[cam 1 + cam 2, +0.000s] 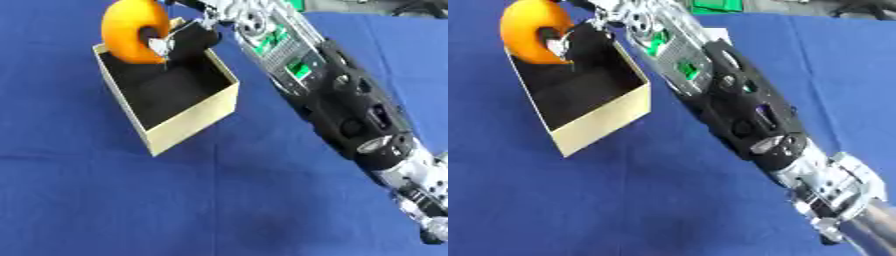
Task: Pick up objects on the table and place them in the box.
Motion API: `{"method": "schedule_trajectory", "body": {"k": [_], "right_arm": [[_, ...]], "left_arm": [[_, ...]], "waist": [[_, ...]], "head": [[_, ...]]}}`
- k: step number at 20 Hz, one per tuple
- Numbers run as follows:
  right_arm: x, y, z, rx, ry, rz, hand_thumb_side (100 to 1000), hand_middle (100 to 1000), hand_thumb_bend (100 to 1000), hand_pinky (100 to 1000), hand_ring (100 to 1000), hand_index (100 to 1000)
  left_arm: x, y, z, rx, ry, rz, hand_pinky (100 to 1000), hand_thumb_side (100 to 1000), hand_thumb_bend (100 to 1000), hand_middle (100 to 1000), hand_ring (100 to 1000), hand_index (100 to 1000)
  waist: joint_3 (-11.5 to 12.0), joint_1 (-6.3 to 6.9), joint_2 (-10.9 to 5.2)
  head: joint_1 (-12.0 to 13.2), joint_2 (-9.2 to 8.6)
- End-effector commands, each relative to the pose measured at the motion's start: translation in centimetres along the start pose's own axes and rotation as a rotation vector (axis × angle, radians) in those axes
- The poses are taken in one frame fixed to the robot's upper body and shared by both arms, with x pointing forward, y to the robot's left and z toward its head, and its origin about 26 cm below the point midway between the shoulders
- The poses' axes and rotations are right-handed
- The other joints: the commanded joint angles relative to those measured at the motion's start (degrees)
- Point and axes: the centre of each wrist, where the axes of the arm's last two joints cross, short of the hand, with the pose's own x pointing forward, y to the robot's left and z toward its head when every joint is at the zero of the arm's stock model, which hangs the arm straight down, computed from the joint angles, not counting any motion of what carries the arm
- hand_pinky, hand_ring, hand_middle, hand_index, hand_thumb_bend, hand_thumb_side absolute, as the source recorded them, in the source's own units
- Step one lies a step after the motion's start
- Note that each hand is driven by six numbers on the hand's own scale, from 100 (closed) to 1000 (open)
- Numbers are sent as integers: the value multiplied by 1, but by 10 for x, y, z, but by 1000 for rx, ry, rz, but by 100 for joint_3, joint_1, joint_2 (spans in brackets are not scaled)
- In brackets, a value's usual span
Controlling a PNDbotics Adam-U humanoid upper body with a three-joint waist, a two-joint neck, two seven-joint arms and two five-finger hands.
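Right arm (341,105) reaching diagonally from the lower right corner of the table (105,200), which is covered in blue cloth, to the box (188,117) near the far left corner. Right hand (188,37), fingers curled round a rounded orange object (131,30), holds it above the box's far rim. The box is open-topped, tan outside and dark inside.

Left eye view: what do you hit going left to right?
Rounded orange object held over the box → tan cardboard box on the blue cloth → right arm coming in from the lower right.
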Motion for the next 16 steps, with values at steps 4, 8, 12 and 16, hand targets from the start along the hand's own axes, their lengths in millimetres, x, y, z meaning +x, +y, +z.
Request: {"method": "schedule_trajectory", "body": {"k": [4,8,12,16], "right_arm": [[5,-5,0,47,-43,88,393,781,100,902,936,888],[9,-8,3,98,-70,165,477,851,188,938,987,932],[12,-12,5,96,-76,192,479,856,197,945,992,928],[10,-16,8,71,-66,171,468,848,135,944,989,922]], "left_arm": [[8,1,-5,-4,-35,9,509,1000,219,642,676,773],[8,0,-5,-4,-35,9,509,1000,218,642,676,773],[8,0,-5,-5,-33,9,509,1000,215,642,676,773],[7,0,-5,-5,-32,8,508,1000,215,642,677,772]], "waist": [[-2,24,-105],[-12,21,-108],[-21,22,-111],[-31,32,-114]], "head": [[-5,-79],[2,-91],[-3,-98],[2,-105]]}}
